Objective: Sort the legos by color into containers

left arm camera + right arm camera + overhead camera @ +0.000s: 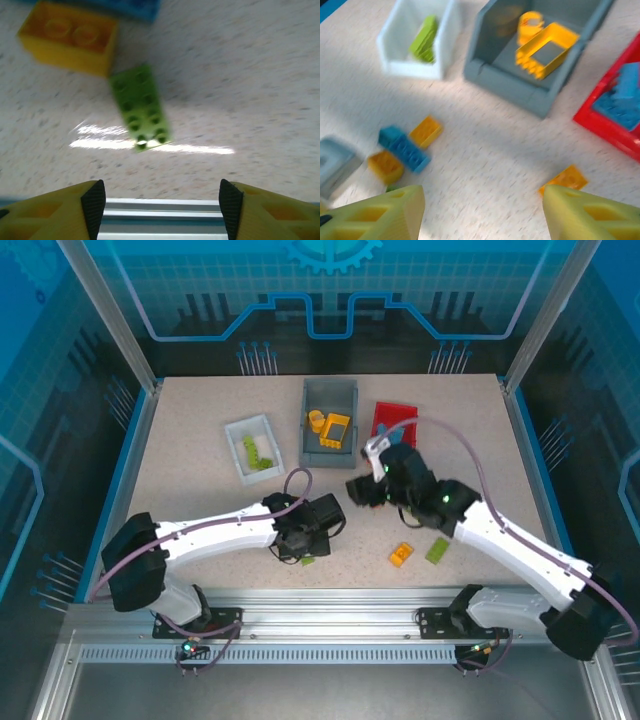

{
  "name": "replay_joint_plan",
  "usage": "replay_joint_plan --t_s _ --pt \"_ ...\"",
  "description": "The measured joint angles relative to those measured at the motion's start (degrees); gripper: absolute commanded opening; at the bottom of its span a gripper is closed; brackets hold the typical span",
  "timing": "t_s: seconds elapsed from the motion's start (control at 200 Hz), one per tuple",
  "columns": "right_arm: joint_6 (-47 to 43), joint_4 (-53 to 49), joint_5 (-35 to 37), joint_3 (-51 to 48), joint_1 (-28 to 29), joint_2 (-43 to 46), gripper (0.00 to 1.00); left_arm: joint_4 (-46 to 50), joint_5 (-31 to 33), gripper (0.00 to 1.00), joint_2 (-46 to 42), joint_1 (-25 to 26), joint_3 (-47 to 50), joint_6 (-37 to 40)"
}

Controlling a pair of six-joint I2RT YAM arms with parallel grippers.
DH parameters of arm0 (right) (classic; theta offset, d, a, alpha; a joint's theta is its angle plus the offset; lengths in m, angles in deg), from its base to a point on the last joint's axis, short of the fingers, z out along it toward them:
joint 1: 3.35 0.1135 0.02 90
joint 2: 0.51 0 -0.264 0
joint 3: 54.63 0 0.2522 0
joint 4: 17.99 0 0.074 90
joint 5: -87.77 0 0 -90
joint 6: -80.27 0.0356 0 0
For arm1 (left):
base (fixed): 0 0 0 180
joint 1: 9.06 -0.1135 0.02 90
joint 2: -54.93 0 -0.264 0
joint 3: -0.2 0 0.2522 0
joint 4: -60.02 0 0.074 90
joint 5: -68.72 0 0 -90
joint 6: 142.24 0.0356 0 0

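Observation:
My left gripper [162, 207] is open and empty above the table. A lime green lego [140, 107] lies just ahead of its fingers, with a yellow lego [70, 42] and a blue lego [132, 7] beyond. From above, the left gripper [308, 540] hovers near the front edge. My right gripper [482, 210] is open and empty over bare table, and from above the right gripper [360, 490] sits mid-table. The white container [410, 67] holds green legos [424, 37]. A yellow frame piece [547, 50] rests in the grey container [510, 85]. Blue legos [622, 95] fill the red container [600, 127].
Loose on the table are a blue lego [404, 147], two orange legos [425, 131] [386, 166] and another orange lego [565, 180]. From above, an orange lego [400, 554] and a green lego [437, 551] lie front right. A metal rail [160, 210] runs along the near edge.

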Motion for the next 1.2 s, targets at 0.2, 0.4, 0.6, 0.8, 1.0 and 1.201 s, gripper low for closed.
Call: replay_joint_plan --t_s 0.2,0.4,0.6,0.8,1.0,1.201 --pt "3.2 -2.3 4.4 -10.1 11.0 11.1 0.67 3.5 0.3 0.71 5.5 -0.6 -0.1 -6.8" --pt "7.2 -4.8 6.8 -13.3 18.2 18.4 0.67 0.2 -1.9 0.71 8.5 -5.1 0.2 -8.9" --pt "9.4 -6.1 9.0 -13.6 19.2 20.0 0.68 -2.8 -3.0 0.71 9.3 -5.9 0.2 -9.5" --pt "10.2 -6.1 9.3 -13.7 19.2 20.0 0.68 -6.4 -5.1 0.61 12.1 -6.1 1.4 -10.0" --pt "10.6 -6.2 9.3 -13.7 19.2 20.0 0.68 -9.1 -6.8 0.47 12.6 -7.0 3.1 -9.9" --pt "11.0 -6.1 9.3 -13.7 19.2 20.0 0.67 -10.5 -7.5 0.37 12.0 -7.1 4.0 -9.9"
